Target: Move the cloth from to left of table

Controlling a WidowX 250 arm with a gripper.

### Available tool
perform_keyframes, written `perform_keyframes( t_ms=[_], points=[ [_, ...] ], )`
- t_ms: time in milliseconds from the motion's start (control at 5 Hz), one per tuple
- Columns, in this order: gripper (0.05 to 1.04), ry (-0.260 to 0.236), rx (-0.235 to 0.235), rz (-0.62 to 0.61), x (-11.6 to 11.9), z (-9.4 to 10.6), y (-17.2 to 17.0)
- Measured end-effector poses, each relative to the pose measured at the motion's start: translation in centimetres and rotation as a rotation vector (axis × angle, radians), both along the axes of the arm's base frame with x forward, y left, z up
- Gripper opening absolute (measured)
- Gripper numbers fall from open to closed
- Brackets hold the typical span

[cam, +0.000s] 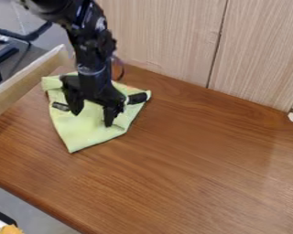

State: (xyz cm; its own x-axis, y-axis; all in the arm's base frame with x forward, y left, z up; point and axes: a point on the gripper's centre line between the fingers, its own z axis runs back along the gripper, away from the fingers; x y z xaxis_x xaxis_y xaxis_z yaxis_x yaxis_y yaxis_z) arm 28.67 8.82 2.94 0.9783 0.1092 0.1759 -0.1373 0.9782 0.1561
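So the cloth [88, 131] is pretty much right under the hand [93, 119], spreading out on both sides of it. Its longest stretch runs from behind the hand to a pointy corner on the camera side, angled a bit toward the left of the view. The hand's open, fingers apart with cloth showing between them; can't tell if the tips actually touch it.

Cloth's already at the left end of the table [204, 169], so I'd guess this is nearly done and the hand just needs to lift clear. If it needs to go further left, watch the pale wooden rail [28, 82] close by on that side. Paneled wall [164, 39] is behind the hand, and nothing's in the way above the cloth except the arm itself and a dark object lying across the cloth.
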Motion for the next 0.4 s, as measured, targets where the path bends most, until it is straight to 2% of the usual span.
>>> perform_keyframes(
  t_ms=[200,400],
  points=[
    [0.999,-0.016,0.007,0.009,-0.20,1.70,-0.30],
    [0.999,-0.019,0.008,0.011,-0.17,1.82,-0.24]
  ],
)
